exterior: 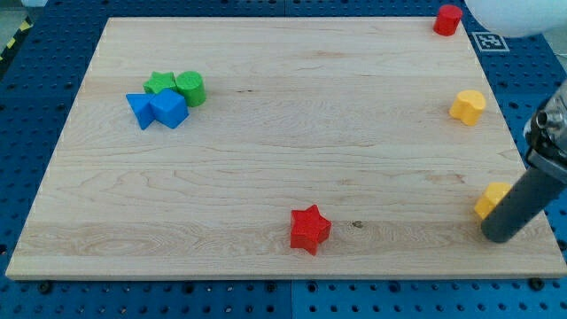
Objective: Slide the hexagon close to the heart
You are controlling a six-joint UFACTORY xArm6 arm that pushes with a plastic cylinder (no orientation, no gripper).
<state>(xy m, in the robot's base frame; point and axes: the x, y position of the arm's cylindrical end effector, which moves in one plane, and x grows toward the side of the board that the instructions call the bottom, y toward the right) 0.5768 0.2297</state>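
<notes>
My tip (pixel 501 236) sits at lower right, by the yellow hexagon; it grips nothing. Next: from below the yellow hexagon (pixel 468 106), push it up.

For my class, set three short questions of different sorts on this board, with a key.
1. True or false: my tip touches the red star.
2. Which block lies nearest my tip? A) yellow block B) yellow hexagon C) red cylinder
3. How many blocks form the cluster at the view's left?

Key: 1 false. 2 B. 3 four: green star, green cylinder, two blue blocks.
</notes>
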